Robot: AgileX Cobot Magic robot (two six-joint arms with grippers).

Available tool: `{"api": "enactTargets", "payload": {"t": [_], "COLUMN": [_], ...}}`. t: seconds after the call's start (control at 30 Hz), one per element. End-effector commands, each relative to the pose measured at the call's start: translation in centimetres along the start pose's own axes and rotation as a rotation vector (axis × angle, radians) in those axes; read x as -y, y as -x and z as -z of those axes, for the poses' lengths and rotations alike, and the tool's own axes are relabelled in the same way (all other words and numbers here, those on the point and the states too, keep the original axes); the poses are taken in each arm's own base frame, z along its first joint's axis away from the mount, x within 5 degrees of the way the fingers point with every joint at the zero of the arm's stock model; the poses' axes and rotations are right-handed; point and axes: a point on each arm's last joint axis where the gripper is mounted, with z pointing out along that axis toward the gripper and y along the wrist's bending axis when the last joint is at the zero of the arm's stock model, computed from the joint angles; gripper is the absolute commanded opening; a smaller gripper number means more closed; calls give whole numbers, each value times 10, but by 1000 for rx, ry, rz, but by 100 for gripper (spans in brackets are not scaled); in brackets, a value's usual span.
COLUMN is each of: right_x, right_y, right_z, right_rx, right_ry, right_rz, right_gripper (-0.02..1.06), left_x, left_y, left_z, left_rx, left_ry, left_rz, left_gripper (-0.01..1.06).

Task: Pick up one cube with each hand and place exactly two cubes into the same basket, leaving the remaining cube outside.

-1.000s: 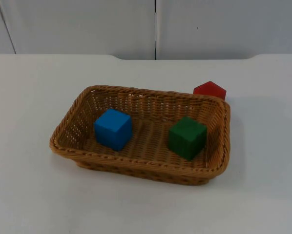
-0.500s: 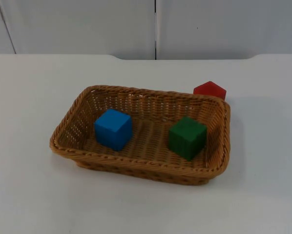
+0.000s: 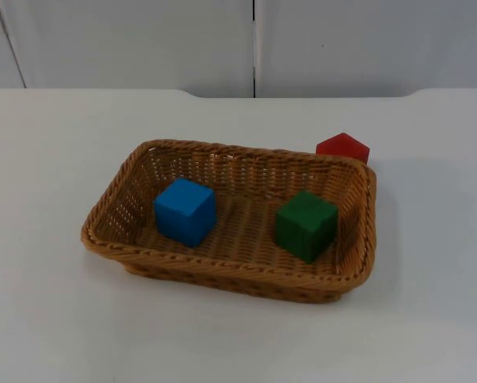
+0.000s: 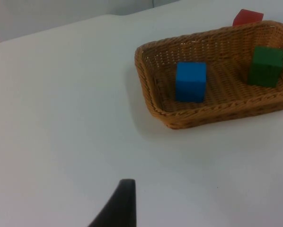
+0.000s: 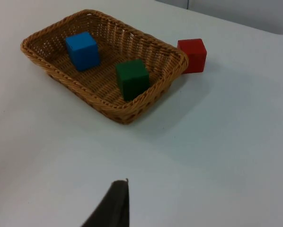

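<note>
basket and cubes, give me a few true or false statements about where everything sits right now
1. The blue cube lies inside the wicker basket. True.
2. The green cube sits on the table outside the basket. False: it is inside, beside the blue one.
3. The red cube is outside, right by the basket's far corner. True.
4. Three cubes are in the basket. False: two are.
5. The left gripper is holding the red cube. False: it hangs over bare table, away from the basket.
</note>
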Motion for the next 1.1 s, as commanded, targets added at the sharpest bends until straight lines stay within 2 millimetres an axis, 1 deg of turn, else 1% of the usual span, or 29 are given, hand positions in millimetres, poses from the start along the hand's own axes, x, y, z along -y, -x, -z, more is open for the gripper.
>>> {"api": "enactTargets", "payload": {"t": [0.0,0.37,1.07], "right_x": [0,0,-2], "right_y": [0,0,-1], "right_z": [0,0,1], "right_rx": [4,4,-6], "right_ry": [2,-5,-237], "right_rz": [3,0,-120], "right_gripper": [105,105,105], "left_x": [0,0,0], "left_y": [0,0,0], "left_z": [0,0,0], "left_rx": [8,8,8], "left_ry": [-7,-7,-7], "left_rz": [9,9,9], "left_gripper": [105,105,105]}}
